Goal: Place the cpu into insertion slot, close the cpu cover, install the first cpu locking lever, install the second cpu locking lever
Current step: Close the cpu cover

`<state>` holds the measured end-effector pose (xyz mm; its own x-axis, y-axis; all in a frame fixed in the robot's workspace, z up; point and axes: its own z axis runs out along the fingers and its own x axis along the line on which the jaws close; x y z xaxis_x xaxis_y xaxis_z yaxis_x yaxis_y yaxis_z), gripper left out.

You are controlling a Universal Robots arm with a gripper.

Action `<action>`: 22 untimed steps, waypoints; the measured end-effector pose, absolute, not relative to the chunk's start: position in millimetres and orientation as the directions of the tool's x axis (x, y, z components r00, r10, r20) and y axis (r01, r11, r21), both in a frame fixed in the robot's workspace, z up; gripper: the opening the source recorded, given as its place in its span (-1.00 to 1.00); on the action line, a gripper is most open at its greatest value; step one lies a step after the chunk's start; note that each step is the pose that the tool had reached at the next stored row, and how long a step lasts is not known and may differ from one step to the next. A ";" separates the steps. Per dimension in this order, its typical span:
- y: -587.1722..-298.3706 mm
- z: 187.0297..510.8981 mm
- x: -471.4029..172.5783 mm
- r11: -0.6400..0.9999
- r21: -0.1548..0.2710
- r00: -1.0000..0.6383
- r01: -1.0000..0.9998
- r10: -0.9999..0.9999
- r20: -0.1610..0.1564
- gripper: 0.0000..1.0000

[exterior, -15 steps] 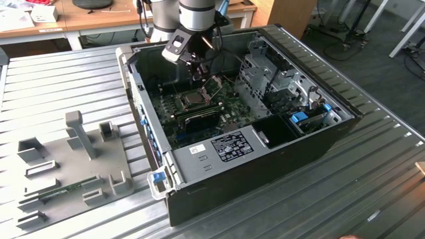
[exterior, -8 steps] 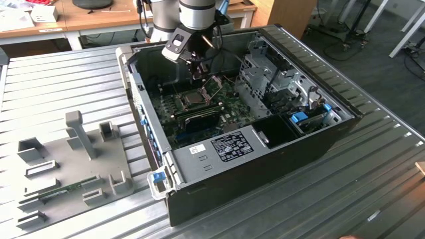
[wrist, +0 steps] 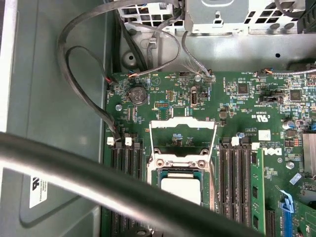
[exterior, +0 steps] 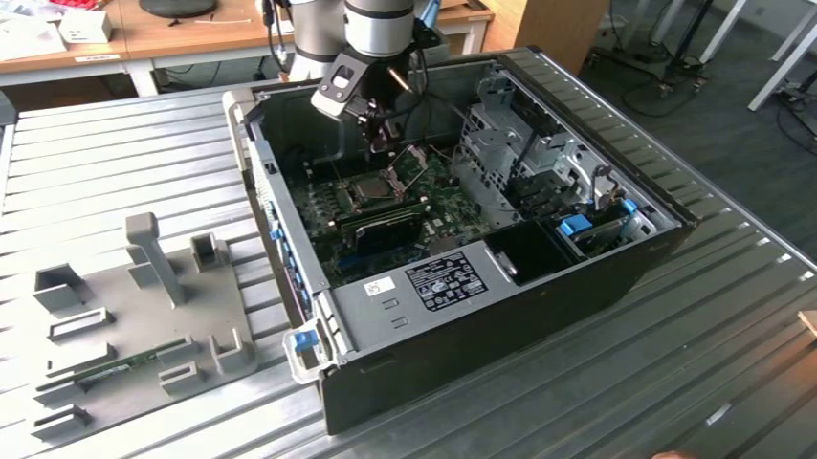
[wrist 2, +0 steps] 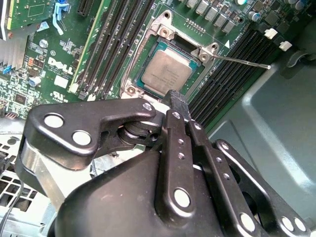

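The cpu (wrist 2: pixel 167 74), a dull silver-grey square, lies in the insertion slot (wrist 2: pixel 163 30). The cpu cover (wrist: pixel 182 123) stands open. The pincer (wrist 2: pixel 178 101) is closed and empty.

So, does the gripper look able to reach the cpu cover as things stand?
Probably yes: the gripper hangs right by the raised cpu cover, and nothing visible lies between them.

White block lettering (wrist 2: pixel 61 66) is printed on the green circuit board (wrist 2: pixel 29 49) and shows in both wrist views. The cpu (wrist 2: pixel 167 74) carries faint engraved lines on its metal top, too fine to make out. In the exterior view, a black label (exterior: pixel 447 282) with white print and a small white sticker (exterior: pixel 379 286) sit on the grey metal plate (exterior: pixel 383 320). In the first wrist view, a white label (wrist: pixel 38 190) on the case wall (wrist: pixel 34 74) seems to bear a symbol above small print.
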<state>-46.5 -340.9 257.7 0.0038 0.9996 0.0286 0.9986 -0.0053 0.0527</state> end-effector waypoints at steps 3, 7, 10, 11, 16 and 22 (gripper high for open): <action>-341.0 257.7 -44.9 -0.005 0.053 0.004 0.999 1.000 0.028 -0.80; -341.0 257.7 -41.1 -0.005 0.053 0.004 0.999 1.000 0.029 -0.80; -341.0 257.7 -37.6 -0.005 0.053 0.004 0.999 1.000 0.029 -0.80; -340.9 257.7 -36.4 -0.005 0.053 0.004 0.999 1.000 0.029 -0.80; -340.9 257.7 -29.4 -0.005 0.053 0.004 0.999 1.000 0.029 -0.80; -340.9 257.7 -20.4 -0.005 0.053 0.004 0.999 1.000 0.029 -0.80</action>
<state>-20.4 -340.9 257.7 0.0040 0.9996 0.0286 0.9986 -0.0055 0.0527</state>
